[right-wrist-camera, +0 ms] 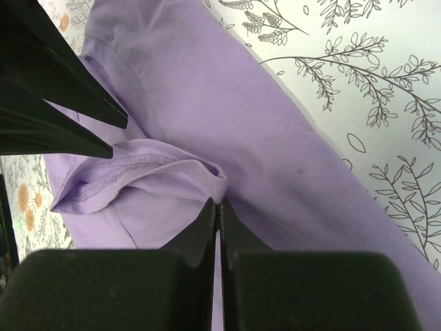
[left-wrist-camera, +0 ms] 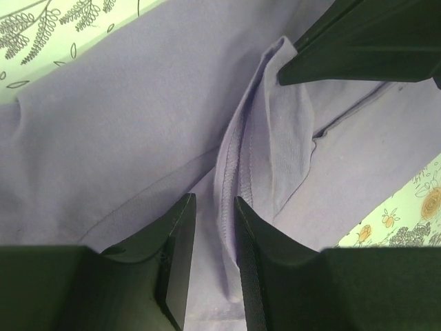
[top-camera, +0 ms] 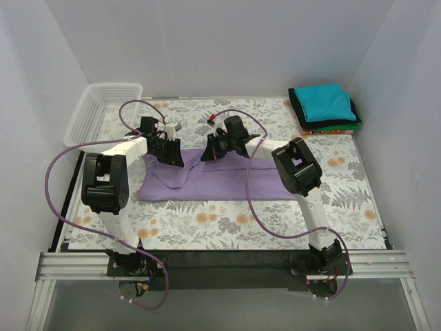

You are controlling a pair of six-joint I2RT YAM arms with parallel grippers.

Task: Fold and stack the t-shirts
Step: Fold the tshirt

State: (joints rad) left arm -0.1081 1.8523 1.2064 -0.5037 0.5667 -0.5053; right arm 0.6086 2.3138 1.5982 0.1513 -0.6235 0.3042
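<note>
A lavender t-shirt (top-camera: 207, 183) lies spread across the middle of the floral table cloth (top-camera: 227, 224). Both grippers sit low on its far edge. My left gripper (top-camera: 167, 149) has its jaws narrowly apart around a raised, stitched fold of the lavender t-shirt (left-wrist-camera: 103, 138) in the left wrist view, where the left gripper (left-wrist-camera: 213, 201) straddles that hem. My right gripper (top-camera: 213, 149) is pinched tight on a small tuck of the lavender t-shirt (right-wrist-camera: 207, 83); the right gripper (right-wrist-camera: 219, 201) shows no gap at its tips. Folded t-shirts (top-camera: 324, 103), teal on top, are stacked at the far right.
A white mesh basket (top-camera: 103, 110) stands at the far left corner. The two grippers are close together, each showing as black fingers in the other's wrist view. White walls enclose the table on three sides.
</note>
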